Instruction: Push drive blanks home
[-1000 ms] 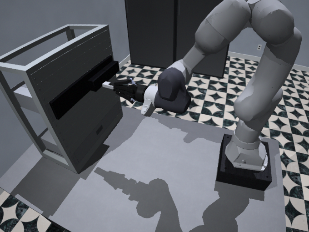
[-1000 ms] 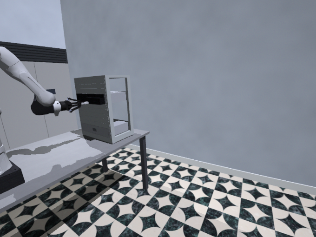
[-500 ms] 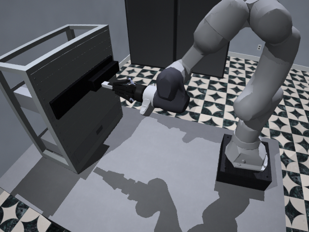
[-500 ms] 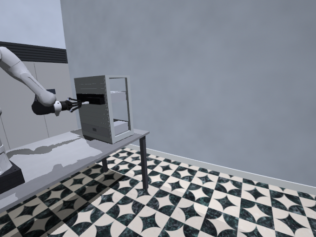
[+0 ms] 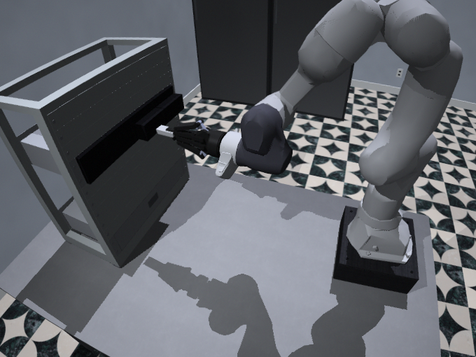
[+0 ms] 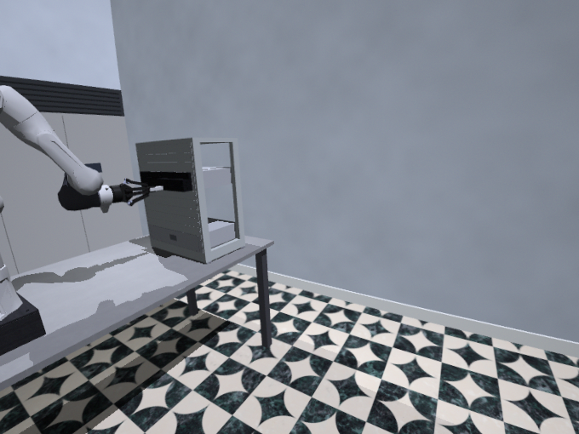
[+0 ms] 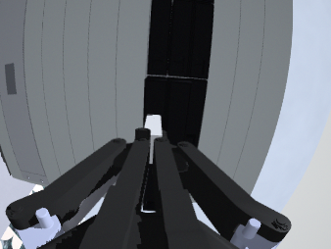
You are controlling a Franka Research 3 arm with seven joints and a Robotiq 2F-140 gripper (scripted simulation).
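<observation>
The grey rack stands at the table's left end, with the black storage chassis as a band across its front. Some drive blanks near the band's right end stand out from it; I cannot tell the rows apart. My gripper is shut and empty, held level, with its pale fingertips right at the front face of one blank that stands out. In the side view the gripper points at the chassis. In the wrist view the shut fingertips sit against the black band.
The rack's lower front is covered by grey panels, and its rear is an open frame. The arm's base stands at the table's right end. A dark cabinet stands behind the table.
</observation>
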